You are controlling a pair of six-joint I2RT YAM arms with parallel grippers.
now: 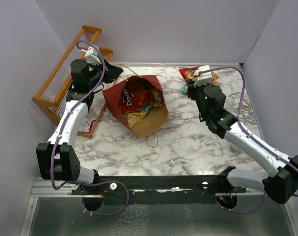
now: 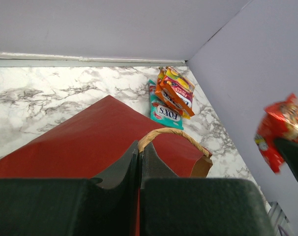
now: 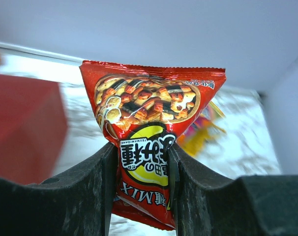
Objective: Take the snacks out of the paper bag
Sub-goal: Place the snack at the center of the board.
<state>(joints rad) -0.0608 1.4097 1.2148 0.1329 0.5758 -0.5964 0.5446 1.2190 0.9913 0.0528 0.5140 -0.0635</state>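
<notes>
Your right jaws are clamped on a red packet [image 3: 149, 123] printed with mixed crackers. One finger presses against each side of its lower half, and the packet stands upright between them, printed side toward the wrist camera. Seen from the left wrist, that packet hangs in the air against the right wall, off the bench [image 1: 188, 132]. Behind it lie the snacks already out. A teal packet [image 2: 164, 109] is flat on the marble near the far right corner, with a couple of red-yellow packets [image 2: 176, 88] overlapping its far end.

Your left jaws are closed tight, tips together, pinching the paper bag [image 1: 156, 118] by one looped handle. A sliver of red paper shows between the fingers. That handle [image 2: 171, 133] arches just past the tips. The bag lies mid-bench, red outside, its brown inside open to the overhead camera. In it you can see the red Doritos bag [image 1: 134, 96] and, nearer you, a tan-gold bag [image 1: 139, 117]. The orange rack [image 1: 65, 73] stands left of the bag, beside your left arm.
</notes>
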